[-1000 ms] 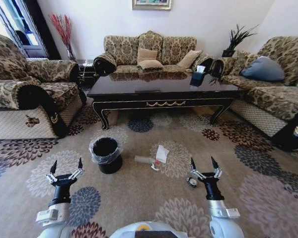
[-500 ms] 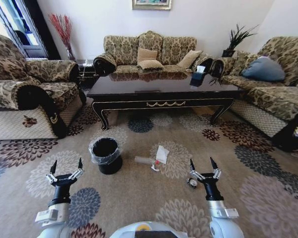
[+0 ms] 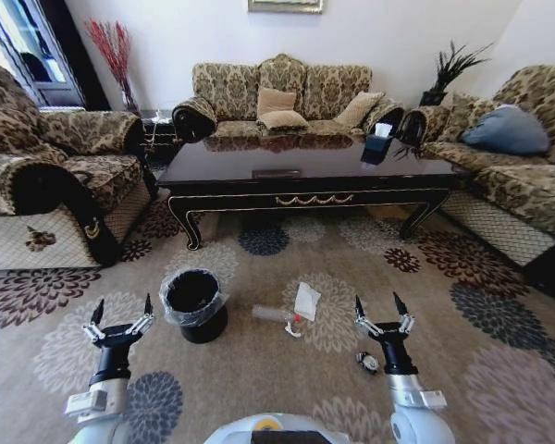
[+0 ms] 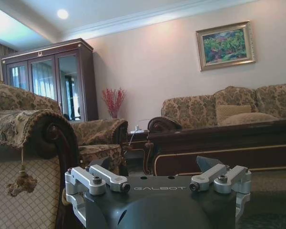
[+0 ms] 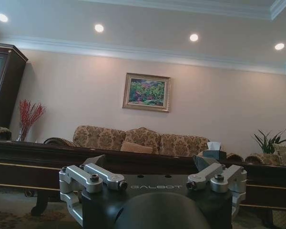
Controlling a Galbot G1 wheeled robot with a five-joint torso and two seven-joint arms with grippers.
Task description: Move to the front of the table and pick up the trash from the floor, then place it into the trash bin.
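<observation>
Both hands, left hand [image 3: 122, 318] and right hand [image 3: 380, 314], spread wide, holding nothing. Paper trash [image 3: 306, 301] and bottle [image 3: 276, 315] on floor [image 3: 259, 370], right of trash bin [image 3: 193, 303], before counter [image 3: 305, 171]. Small scrap [image 3: 365, 361] near right hand: easily run over.

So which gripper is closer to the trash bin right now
Left. The left gripper hangs open just beside the trash bin, on its left; the right gripper is open farther off, past the white paper.
</observation>
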